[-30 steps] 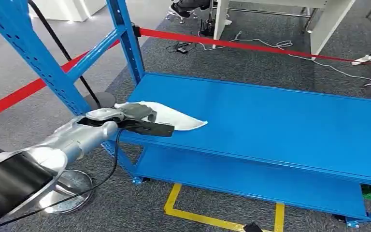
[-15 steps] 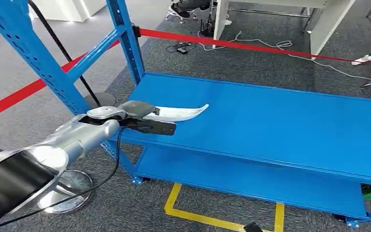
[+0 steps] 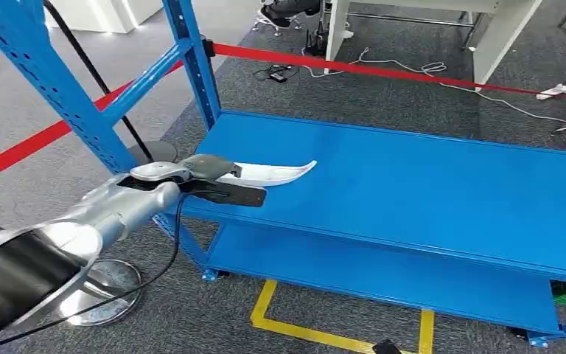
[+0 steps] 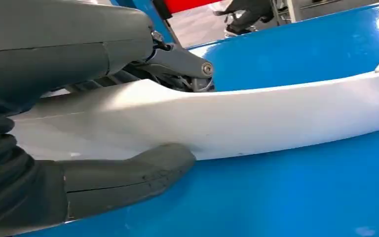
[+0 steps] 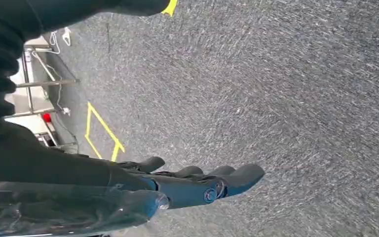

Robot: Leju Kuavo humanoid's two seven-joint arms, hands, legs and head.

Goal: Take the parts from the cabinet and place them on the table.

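- The blue shelf of the rack spreads wide, its right end cut off by the frame edge.
- The left hand reaches over the shelf's near left corner and grips the white part, thumb under it, darker fingers above.
- The white part, long and curved, stands on edge just above the shelf surface; whether it touches is unclear.
- The right hand hangs over grey carpet, fingers straight and close together, holding nothing.

One white part, two blue shelves, perhaps two red tapes
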